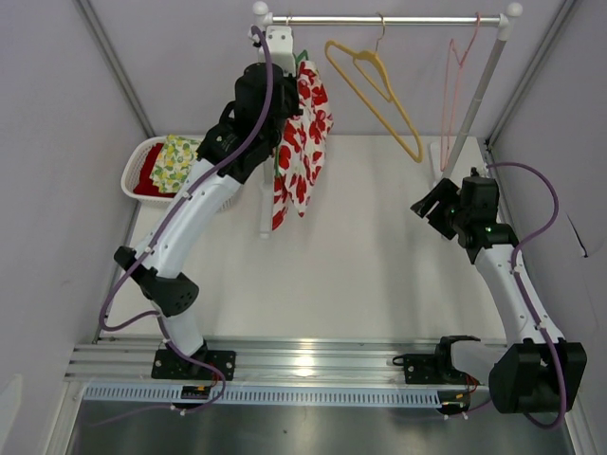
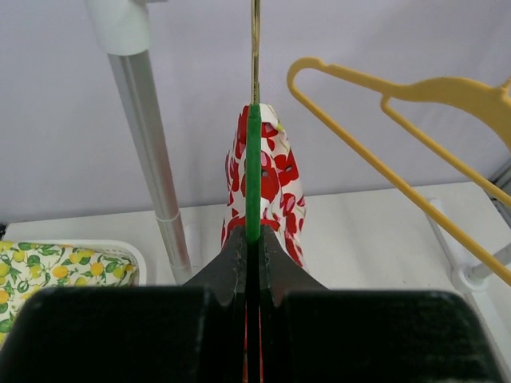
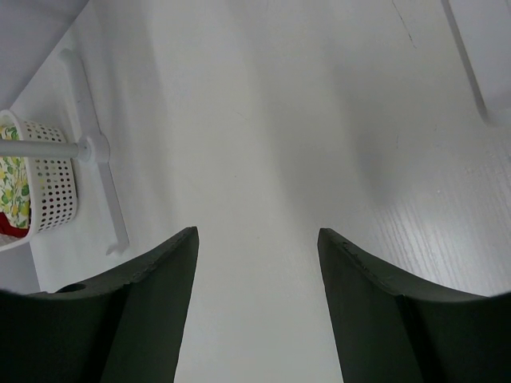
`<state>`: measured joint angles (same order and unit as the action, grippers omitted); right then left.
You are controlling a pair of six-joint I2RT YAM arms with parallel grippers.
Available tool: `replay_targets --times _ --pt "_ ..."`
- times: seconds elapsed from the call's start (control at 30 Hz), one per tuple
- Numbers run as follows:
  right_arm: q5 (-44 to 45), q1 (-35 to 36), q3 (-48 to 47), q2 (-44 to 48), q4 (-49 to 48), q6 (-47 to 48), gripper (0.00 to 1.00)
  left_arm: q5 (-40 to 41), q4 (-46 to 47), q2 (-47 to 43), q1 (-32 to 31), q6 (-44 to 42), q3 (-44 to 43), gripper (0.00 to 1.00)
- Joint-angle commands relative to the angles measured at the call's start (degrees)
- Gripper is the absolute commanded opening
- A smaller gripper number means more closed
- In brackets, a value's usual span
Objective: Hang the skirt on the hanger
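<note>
A white skirt with red flowers (image 1: 302,142) hangs on a green hanger (image 2: 253,171) at the left of the clothes rail (image 1: 379,19). My left gripper (image 1: 285,100) is shut on the green hanger, high up by the rail; in the left wrist view the hanger's edge runs up from between the jaws, with the skirt (image 2: 279,171) draped over it. My right gripper (image 1: 432,204) is open and empty, hovering over the white table at the right, apart from the skirt. Its fingers (image 3: 160,271) show only bare table between them.
A yellow hanger (image 1: 379,90) and a pink hanger (image 1: 455,66) hang on the rail to the right. A white basket (image 1: 142,166) with lemon-print and red cloth sits at the left. The rail's posts (image 1: 474,104) stand at either side.
</note>
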<state>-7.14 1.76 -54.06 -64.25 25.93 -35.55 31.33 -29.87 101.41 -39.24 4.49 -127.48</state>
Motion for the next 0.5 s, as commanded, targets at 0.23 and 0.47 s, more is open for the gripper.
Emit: replay_targets --times 0.23,0.47 --pt "-1.1 0.1 -2.3 1.3 -1.0 1.3 0.67 -5.2 8.5 2.0 5.8 1.7 -3.3 0.0" --pt "-1.6 0.0 -0.4 1.4 -2.2 1.3 0.67 -8.2 7.8 3.8 7.1 2.8 -3.0 0.0"
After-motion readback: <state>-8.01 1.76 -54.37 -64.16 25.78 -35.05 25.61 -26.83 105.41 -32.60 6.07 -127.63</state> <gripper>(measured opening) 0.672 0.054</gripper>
